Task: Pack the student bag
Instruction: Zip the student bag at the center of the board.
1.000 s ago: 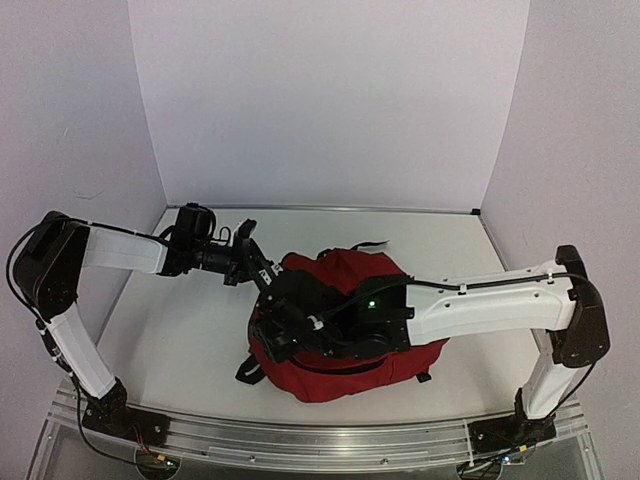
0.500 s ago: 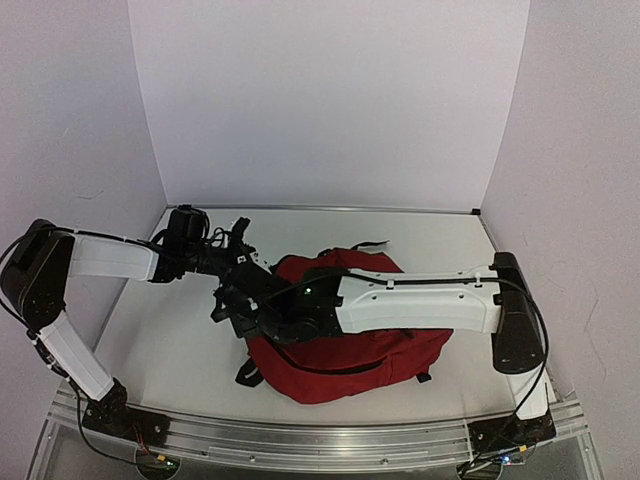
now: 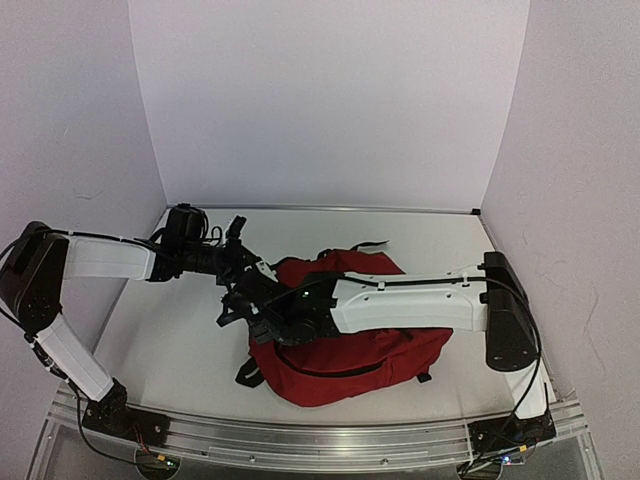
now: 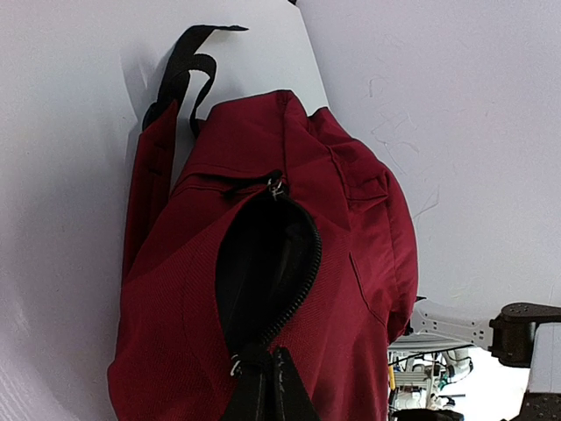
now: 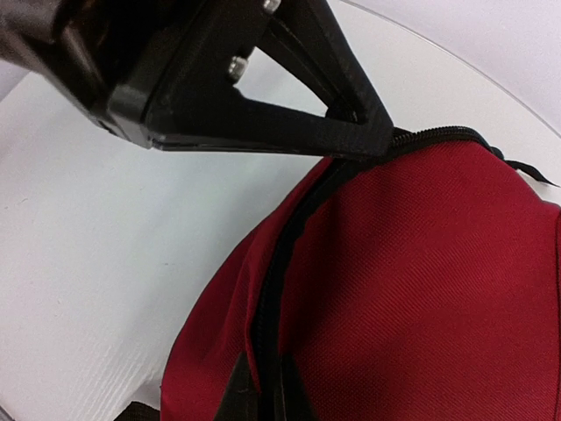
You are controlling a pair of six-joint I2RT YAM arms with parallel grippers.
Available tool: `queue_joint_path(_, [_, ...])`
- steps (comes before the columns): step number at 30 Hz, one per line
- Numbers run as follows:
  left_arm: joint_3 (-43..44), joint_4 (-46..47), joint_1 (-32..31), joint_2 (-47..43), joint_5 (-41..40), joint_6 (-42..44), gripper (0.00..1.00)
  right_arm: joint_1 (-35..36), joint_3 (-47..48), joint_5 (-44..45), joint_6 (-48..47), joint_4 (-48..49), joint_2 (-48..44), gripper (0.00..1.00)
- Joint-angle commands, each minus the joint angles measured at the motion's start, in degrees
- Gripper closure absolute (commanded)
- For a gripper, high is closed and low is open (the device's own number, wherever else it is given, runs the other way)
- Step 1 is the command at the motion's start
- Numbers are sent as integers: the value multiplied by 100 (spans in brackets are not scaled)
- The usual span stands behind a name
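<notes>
Left claw [image 4: 267, 373] clamped on zipper edge [image 4: 302, 281] of student bag [image 4: 359, 263]; right claw [image 5: 263, 381] clamped likewise; opening gapes.

- You are working in a robotics lab test cell: plain white panels [image 3: 320, 100] wall in the back and both sides.
- The white table [image 3: 180, 340] has an aluminium rail [image 3: 320, 437] along its near edge, with the left arm [image 3: 110, 258] and right arm [image 3: 410, 300] bolted to it.
- Past the panels, your left wrist camera catches wiring and rig hardware [image 4: 421, 377].
</notes>
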Motion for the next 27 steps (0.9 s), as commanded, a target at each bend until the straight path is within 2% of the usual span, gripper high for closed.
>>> queue_joint_path(1, [545,89,36,-51,-74,166,100,53,-1333,-1293,-499,974,-1543,100])
queue_joint_path(5, [693,320,38,166,74,129,100,53,-2436,-2070,-647,1597,-2609,100])
queue_joint_path(9, [952,603,22,530,375,6,100,53,-3040,-2739,-629,1760,-2958,100])
queue_joint_path(20, [1362,885,24,1005,498,66,100,78,-3271,-4232,-329,2074,-3377,100])
queue_joint_path(27, [1399,969,276,971,371,68,100,105,-3341,-4661,-254,2069,-3658,100])
